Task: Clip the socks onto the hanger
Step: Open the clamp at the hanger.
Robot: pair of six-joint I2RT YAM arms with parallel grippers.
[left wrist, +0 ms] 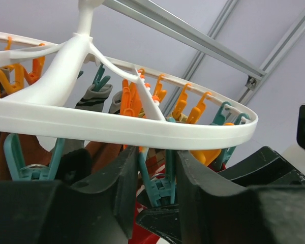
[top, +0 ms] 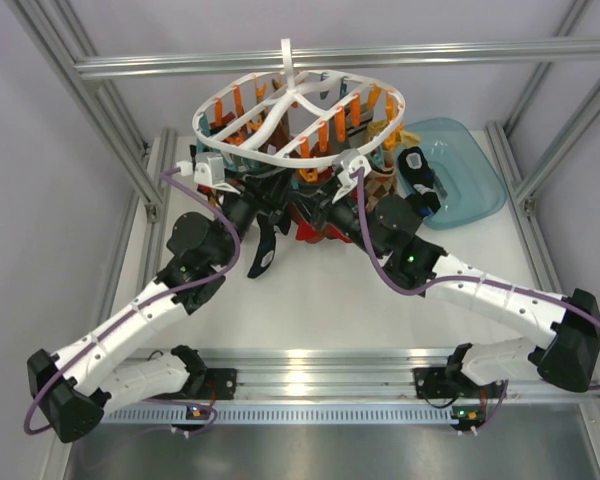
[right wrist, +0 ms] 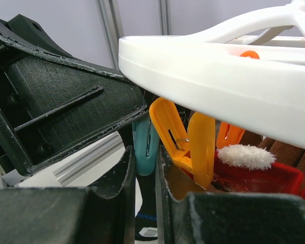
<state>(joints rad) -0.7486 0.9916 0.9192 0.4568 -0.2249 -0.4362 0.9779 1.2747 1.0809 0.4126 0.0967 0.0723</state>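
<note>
— Dark navy-black sock with small white and blue patches (top: 262, 250) is seen dangling at the 7 o'clock edge of the large round white plastic drying hanger (top: 292, 95), directly under both tools.
— And the right gripper (right wrist: 145, 170)?
— It is closed down to a narrow slot, with a teal plastic clip (right wrist: 144, 145) pinched between its fingers. That squeeze is judged to be there so the clip is held steady for the left gripper.
— The left gripper (left wrist: 157, 165)?
— Its jaws are held partly apart beneath the rim at 6 o'clock. The handles of that clip appear to be between them.
— Is the clipping done?
— Not judged so. A second patched dark sock (top: 417, 165) is seen lying in the translucent teal plastic tub (top: 470, 170) at 2 o'clock, so a further clip will be needed.
</note>
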